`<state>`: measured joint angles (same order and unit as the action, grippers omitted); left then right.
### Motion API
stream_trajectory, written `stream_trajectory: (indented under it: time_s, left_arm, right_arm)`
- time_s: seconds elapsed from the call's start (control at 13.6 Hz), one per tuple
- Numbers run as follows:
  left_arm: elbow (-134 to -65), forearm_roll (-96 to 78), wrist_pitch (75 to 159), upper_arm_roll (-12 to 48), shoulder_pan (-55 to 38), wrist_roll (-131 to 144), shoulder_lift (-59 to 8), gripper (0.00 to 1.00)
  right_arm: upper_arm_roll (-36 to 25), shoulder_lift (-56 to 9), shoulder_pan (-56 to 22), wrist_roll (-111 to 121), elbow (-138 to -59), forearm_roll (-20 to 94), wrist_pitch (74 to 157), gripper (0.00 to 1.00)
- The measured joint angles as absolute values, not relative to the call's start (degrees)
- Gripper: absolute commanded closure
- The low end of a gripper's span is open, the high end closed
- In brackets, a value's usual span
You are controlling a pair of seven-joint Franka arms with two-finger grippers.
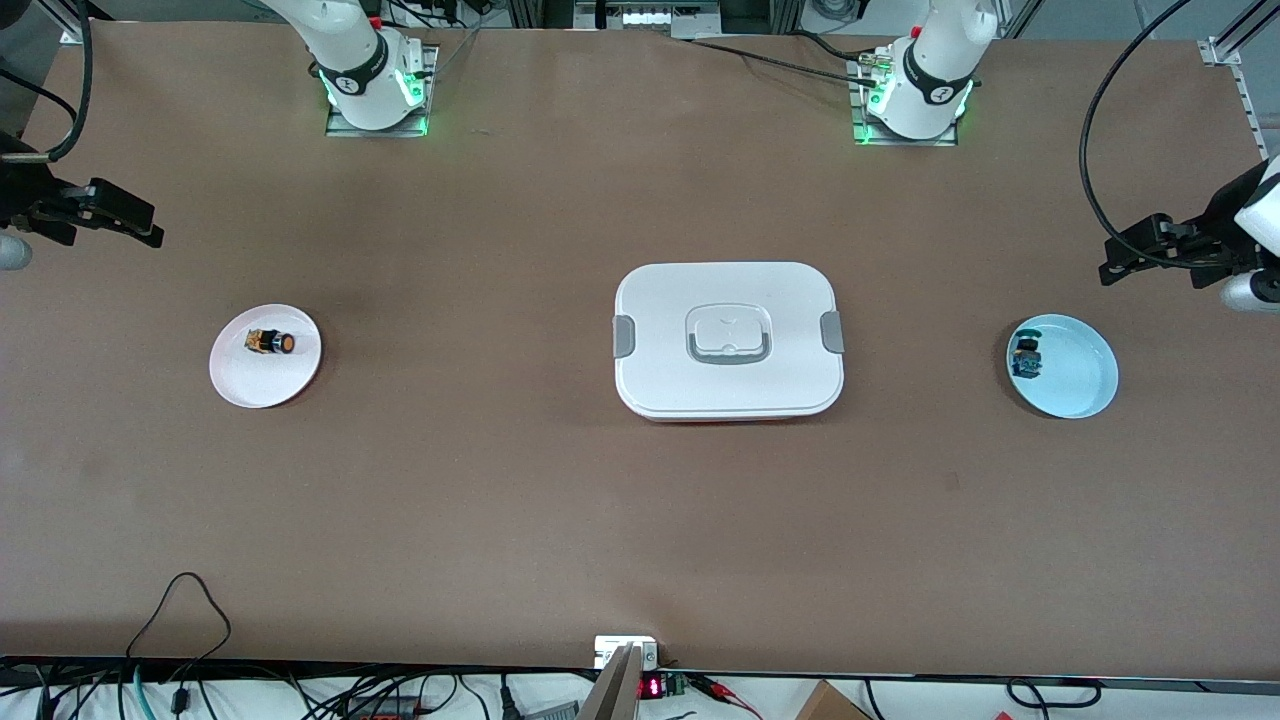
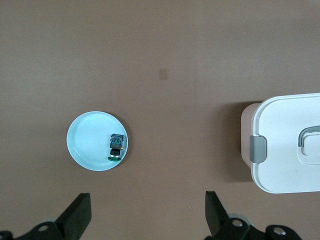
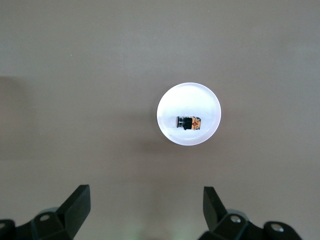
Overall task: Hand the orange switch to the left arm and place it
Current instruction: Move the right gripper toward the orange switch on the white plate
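With both grippers' jaws apart, I'd pinch the orange switch (image 1: 271, 343), light, rigid and roll-prone, across its body on the pink plate (image 1: 240, 385)

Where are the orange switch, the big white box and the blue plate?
orange switch (image 1: 272, 343), front view, on its black collar.
box (image 1: 660, 300), front view, on the bare lid.
blue plate (image 1: 1080, 370), front view, on its bare inside.
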<state>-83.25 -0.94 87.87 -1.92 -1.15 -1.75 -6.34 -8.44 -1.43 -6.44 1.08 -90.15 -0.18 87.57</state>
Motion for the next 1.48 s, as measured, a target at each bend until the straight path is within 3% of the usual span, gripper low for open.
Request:
stream_trajectory:
  time_s: [0.96, 1.48]
  left_arm:
    - [-83.24, -0.94, 87.87, -1.91, -1.14, -1.75, -6.34, 0.0]
    - [-83.24, -0.94, 87.87, -1.92, -1.13, -1.75, -6.35, 0.0]
  right_arm:
    - [-8.35, -5.28, -6.9, 1.45, -90.15, -3.23, 86.85, 0.0]
    - [-8.39, -8.63, -7.03, 2.41, -90.16, -3.96, 92.42, 0.0]
